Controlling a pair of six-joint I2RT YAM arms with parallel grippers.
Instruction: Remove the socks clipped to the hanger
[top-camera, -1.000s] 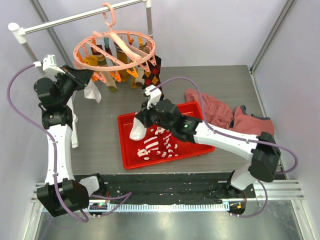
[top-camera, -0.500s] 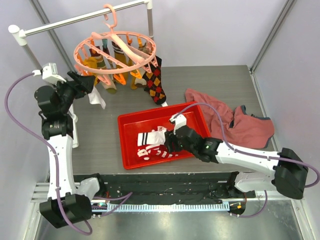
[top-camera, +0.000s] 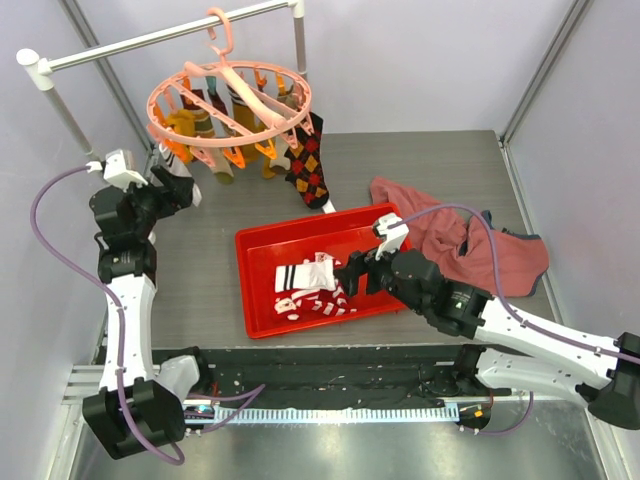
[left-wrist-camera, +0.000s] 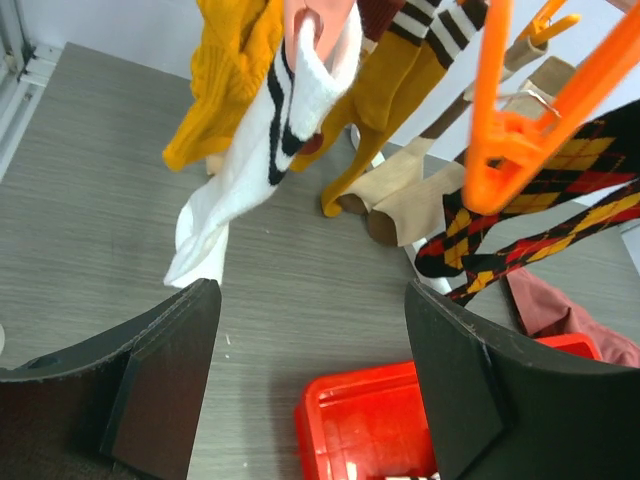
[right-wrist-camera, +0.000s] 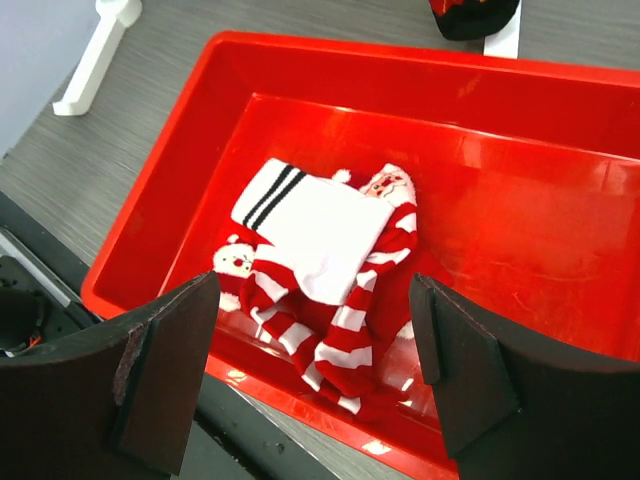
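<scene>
Left wrist cam: left hand (left-wrist-camera: 310, 335) spread, empty, short of white banded sock (left-wrist-camera: 238, 188) pegged on hanger (top-camera: 250, 96). Right hand (right-wrist-camera: 315, 335) spread over red tray (right-wrist-camera: 250, 50) w/ loose socks (right-wrist-camera: 330, 270). Risk: my sideways tug swings hanger, peg (left-wrist-camera: 318, 18) keeps grip.

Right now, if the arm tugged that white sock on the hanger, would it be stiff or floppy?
Probably floppy: the white sock droops and bends below its peg. Likely light: thin fabric. The hanger hangs by a hook, so may swing when tugged.
</scene>
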